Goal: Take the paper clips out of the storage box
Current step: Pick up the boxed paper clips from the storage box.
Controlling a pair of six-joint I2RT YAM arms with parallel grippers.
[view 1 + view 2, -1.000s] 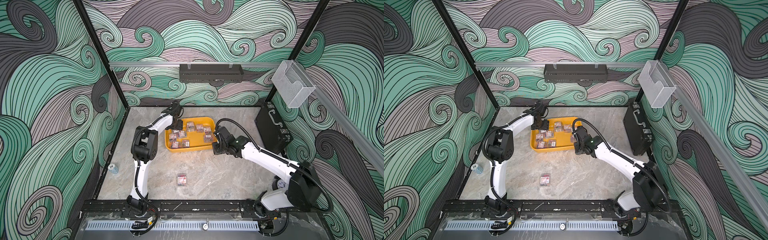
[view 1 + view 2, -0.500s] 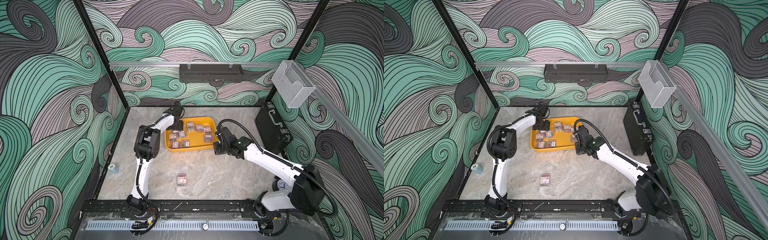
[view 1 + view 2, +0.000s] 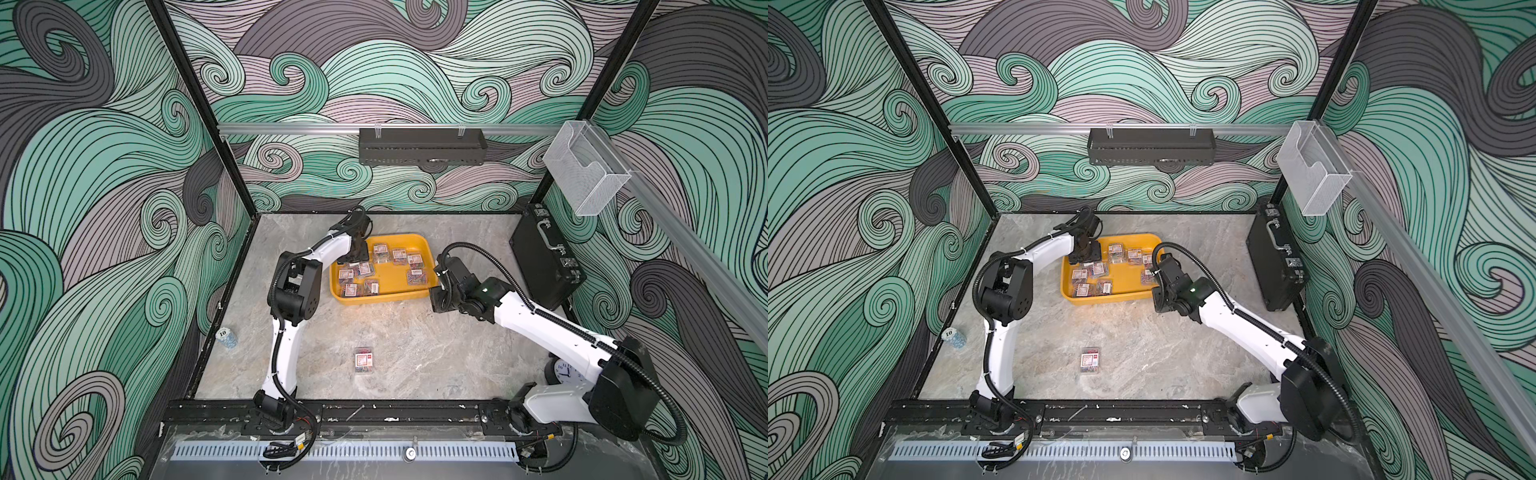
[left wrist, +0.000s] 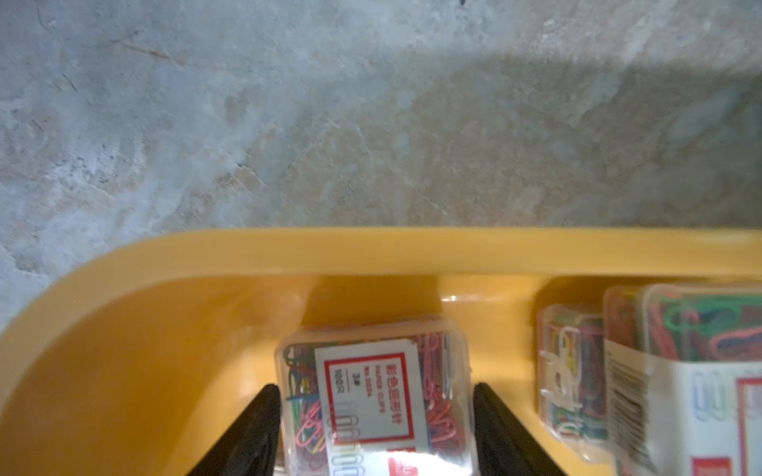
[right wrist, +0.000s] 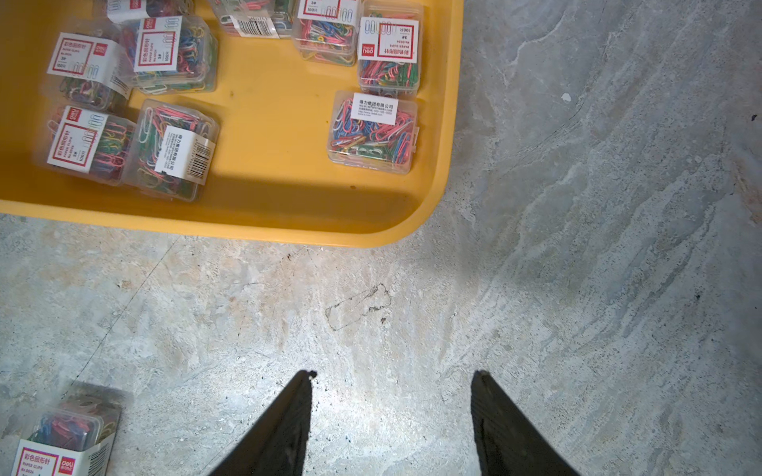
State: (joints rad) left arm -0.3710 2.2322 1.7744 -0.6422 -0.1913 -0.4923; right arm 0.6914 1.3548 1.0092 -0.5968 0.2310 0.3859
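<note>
**A:** Where are things found?

**B:** Most clip boxes (image 3: 365, 270) are left in the tray (image 3: 384, 297). One box (image 3: 364, 360) is already laid on the counter (image 3: 436, 345), well apart from it.

**A:** And the pincers?

**B:** The left pincer (image 4: 375, 387) is set astride a box (image 4: 373, 408) by the tray wall, fingers (image 4: 264, 428) right at its sides. Whether it is truly clamped cannot be told. The right pincer (image 5: 393, 375) is held apart, empty, over bare counter near the tray's corner.

**A:** What could be spoilt?

**B:** The box (smooth plastic, likely slippery) could be squeezed out sideways if gripped off-centre. The tray might be dragged or tipped, should a finger be caught under its rim during the lift. The neighbouring boxes (image 4: 577, 371) could be knocked as well.
</note>
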